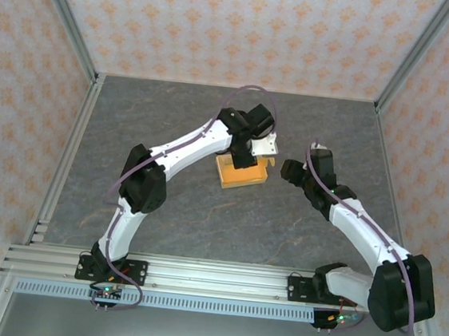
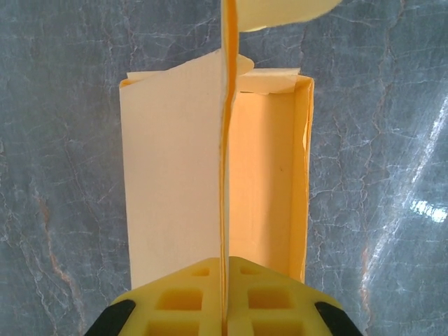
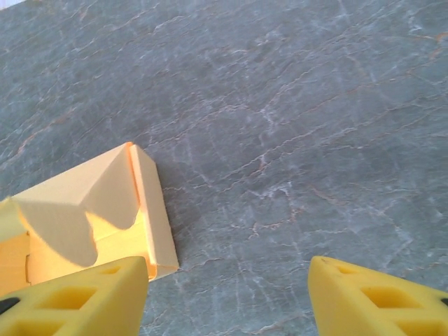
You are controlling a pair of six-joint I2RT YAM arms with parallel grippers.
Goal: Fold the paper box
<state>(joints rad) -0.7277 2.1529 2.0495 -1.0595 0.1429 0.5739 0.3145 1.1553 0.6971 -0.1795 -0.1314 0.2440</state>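
the box (image 1: 244,175) is sitting on the tabletop (image 1: 202,230), a little past its middle, between the two arms. it is lying partly folded. in the left wrist view the box (image 2: 266,189) is showing an open tray with raised walls along its right side and far end. a broad panel is slanting up over the left part of the tray. a thin flap (image 2: 225,140) is standing on edge at the panel's raised edge, running straight away from the camera.

the left gripper (image 1: 247,156) is hanging over the box, and its fingers are pressed together on that flap. in its own view the left gripper (image 2: 225,283) is pinching the paper edge with no gap showing beside it.

the right gripper (image 1: 288,171) is hovering just right of the box. in the right wrist view the right gripper (image 3: 227,297) is standing spread wide and holding nothing, with bare tabletop (image 3: 294,105) lying between its fingers. the box (image 3: 91,203) is lying at the left of that view, its corner just beside the left finger (image 3: 77,297). whether they are touching i cannot tell.
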